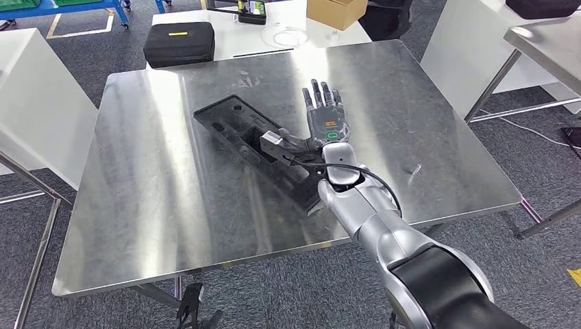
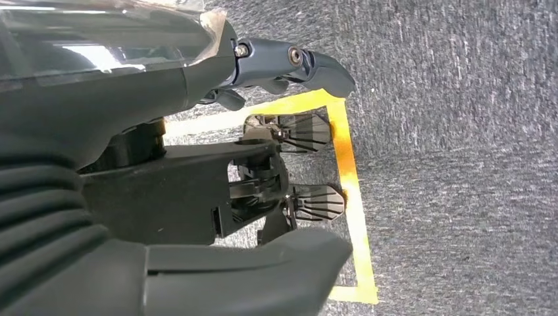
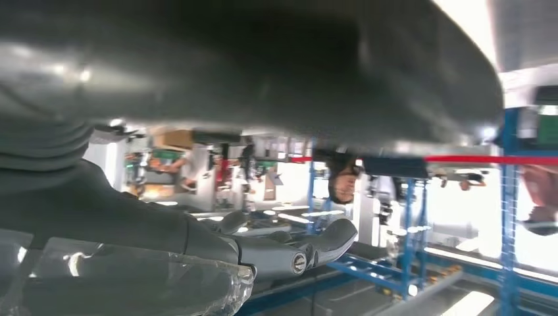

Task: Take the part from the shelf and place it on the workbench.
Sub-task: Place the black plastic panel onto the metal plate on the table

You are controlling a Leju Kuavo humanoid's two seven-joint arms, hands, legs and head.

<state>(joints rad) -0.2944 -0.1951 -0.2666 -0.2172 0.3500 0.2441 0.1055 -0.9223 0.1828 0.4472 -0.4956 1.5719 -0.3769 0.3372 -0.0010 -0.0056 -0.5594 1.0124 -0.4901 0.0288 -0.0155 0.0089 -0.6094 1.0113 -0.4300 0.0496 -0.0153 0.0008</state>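
A long black plastic part [image 1: 240, 133] lies flat on the steel workbench [image 1: 171, 226], a little left of its middle. My right hand [image 1: 325, 116] hovers palm down at the part's right side. Its fingers are stretched out and spread, and its thumb [image 1: 274, 140] reaches over the part's right edge; whether it touches I cannot tell. In the right wrist view the straight fingers [image 3: 296, 253] have nothing between them. My left hand [image 2: 197, 164] hangs above the carpet floor, its fingers [image 2: 296, 62] and thumb [image 2: 263, 263] apart and holding nothing.
Behind the workbench a white table carries a black case [image 1: 179, 42], a cardboard box [image 1: 336, 10] and a white cable. More tables stand at the left [image 1: 34, 103] and right [image 1: 548, 41]. Yellow tape [image 2: 352, 191] marks the floor under my left hand.
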